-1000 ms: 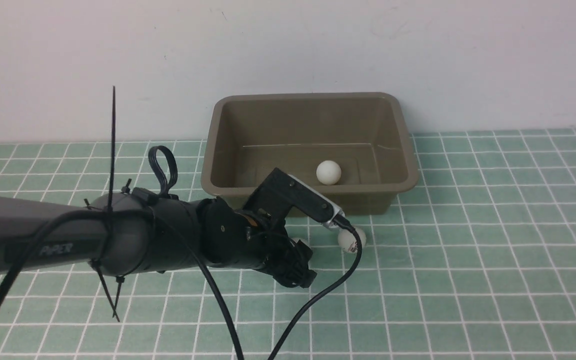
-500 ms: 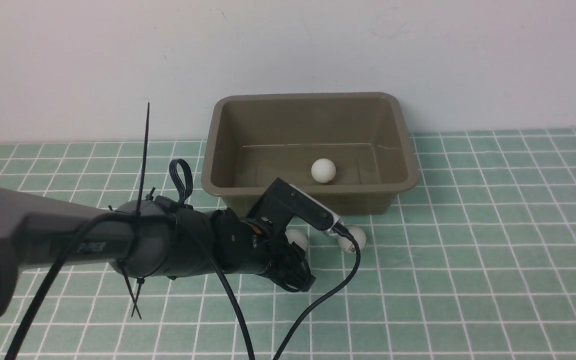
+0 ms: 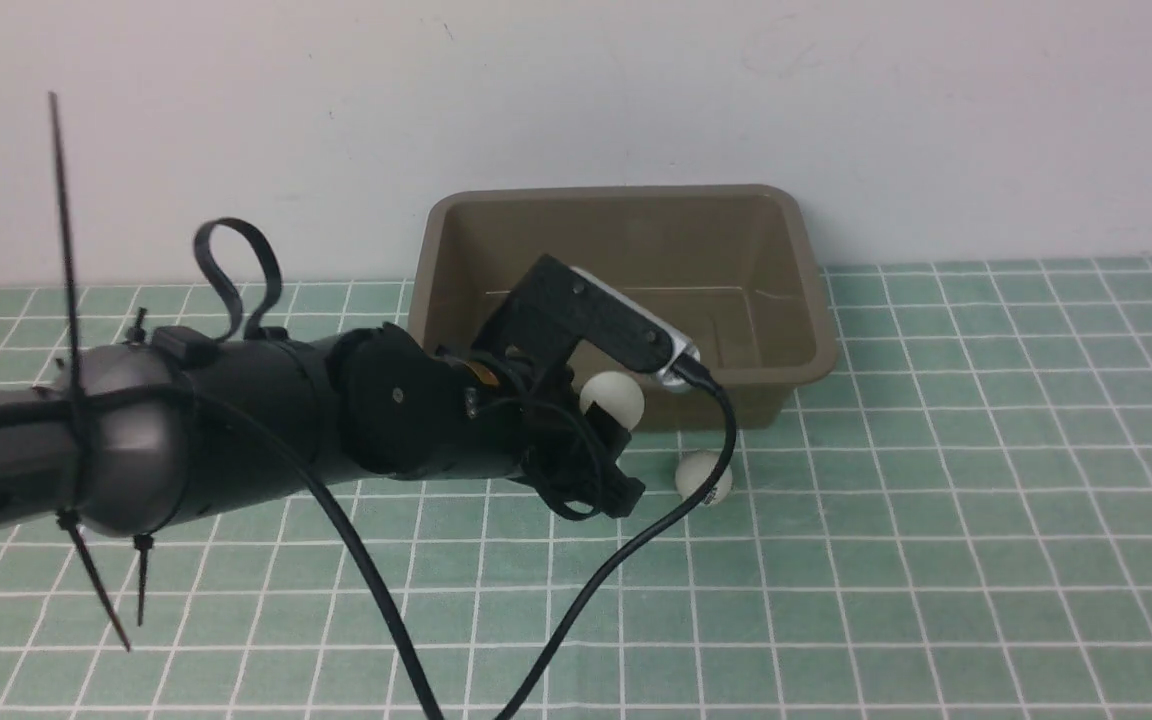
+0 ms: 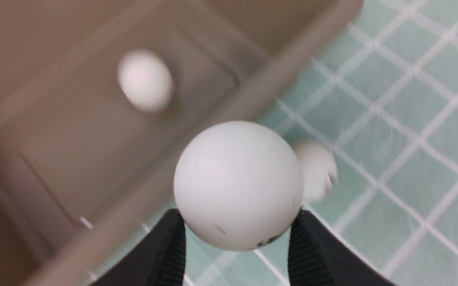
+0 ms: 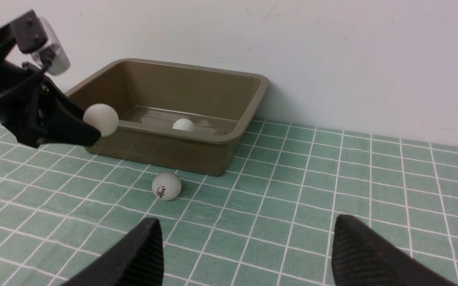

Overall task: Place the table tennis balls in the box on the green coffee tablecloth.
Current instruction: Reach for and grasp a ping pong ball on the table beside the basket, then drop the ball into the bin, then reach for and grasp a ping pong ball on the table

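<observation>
My left gripper (image 3: 608,412) is shut on a white table tennis ball (image 3: 612,399) and holds it in the air just before the near rim of the olive-brown box (image 3: 796,240). The held ball also shows in the left wrist view (image 4: 237,184) and in the right wrist view (image 5: 101,118). A second ball (image 5: 183,125) lies on the box floor; the arm hides it in the front view. A third ball (image 3: 704,477) with a dark logo lies on the green checked tablecloth (image 3: 936,560) in front of the box. My right gripper (image 5: 247,234) is open and empty, well back from that ball (image 5: 166,185).
A white wall (image 3: 576,100) rises right behind the box. The left arm's black cable (image 3: 636,540) loops down over the cloth beside the loose ball. Long cable-tie ends stick up from the left arm (image 3: 66,240).
My left gripper has closed on the ball that lay on the cloth and lifted it up toward the box rim. The loose logo ball has stayed in place.
</observation>
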